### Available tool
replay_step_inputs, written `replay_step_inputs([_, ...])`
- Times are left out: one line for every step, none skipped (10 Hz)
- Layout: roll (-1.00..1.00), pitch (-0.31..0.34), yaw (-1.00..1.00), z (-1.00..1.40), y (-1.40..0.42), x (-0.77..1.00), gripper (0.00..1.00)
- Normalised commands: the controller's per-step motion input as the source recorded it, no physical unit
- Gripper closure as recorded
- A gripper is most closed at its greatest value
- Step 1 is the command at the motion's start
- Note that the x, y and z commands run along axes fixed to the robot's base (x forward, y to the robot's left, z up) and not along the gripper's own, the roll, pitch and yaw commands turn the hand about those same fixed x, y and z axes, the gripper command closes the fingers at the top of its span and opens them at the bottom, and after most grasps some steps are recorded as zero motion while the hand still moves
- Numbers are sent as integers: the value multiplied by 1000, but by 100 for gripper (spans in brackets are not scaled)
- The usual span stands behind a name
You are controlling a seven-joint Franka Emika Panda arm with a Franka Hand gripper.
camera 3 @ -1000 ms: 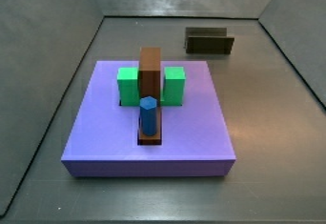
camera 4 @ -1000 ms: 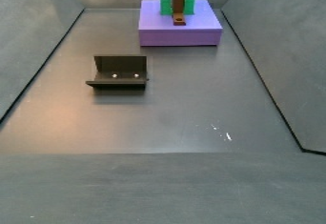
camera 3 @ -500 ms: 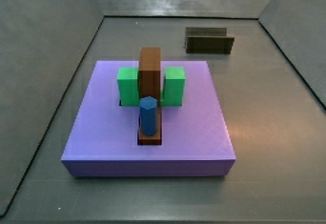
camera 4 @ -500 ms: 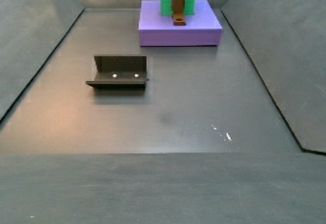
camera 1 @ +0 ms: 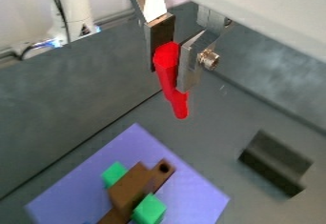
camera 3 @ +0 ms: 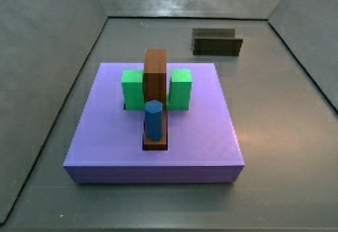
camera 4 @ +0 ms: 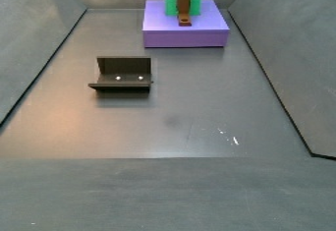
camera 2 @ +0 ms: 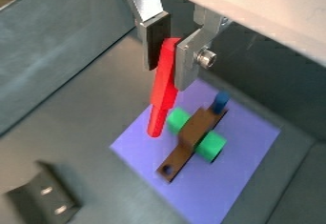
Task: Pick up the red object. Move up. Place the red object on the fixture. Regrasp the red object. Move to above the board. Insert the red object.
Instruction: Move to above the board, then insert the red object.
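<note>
Tool (camera 2: 170, 45) high above board (camera 2: 152, 152)

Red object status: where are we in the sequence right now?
The red object is clamped between the claw's fingers, hanging high over the board in both wrist views. The fixture is empty, so whether the regrasp has happened cannot be told. In hand: carrying it above the board. Left: lowering and inserting it; neither side view shows the claw.

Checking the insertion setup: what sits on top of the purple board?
On the board stand green blocks, a brown bar and a blue peg. The hand holds the red object above it. A hole shows at the end of the brown bar.
</note>
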Motion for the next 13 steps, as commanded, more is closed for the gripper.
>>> replay_step_inputs([-422,0,2,8,-11,-67,100])
replay_step_inputs([-279,-19,3,-8,-4,-52,100])
replay_step_inputs([-73,6,0,0,0,29,100])
replay_step_inputs([-421,79,-109,-249,29,60,100])
replay_step_inputs([-464,4,-246,-180,71,60,100])
replay_step_inputs([-334,0,-346,-454,297,183,100])
replay_step_inputs([-310,0,-366,-514,337,126,100])
replay_step_inputs([-337,0,-374,-469,309,51,100])
replay_step_inputs([-439,0,-406,-266,226,-9,100])
replay_step_inputs([-500,19,-349,-100,86,-46,100])
replay_step_inputs([-500,54,-274,-71,60,-40,100])
replay_step_inputs([-500,63,-260,-71,60,-34,100])
replay_step_inputs([-500,10,-243,-111,97,0,100])
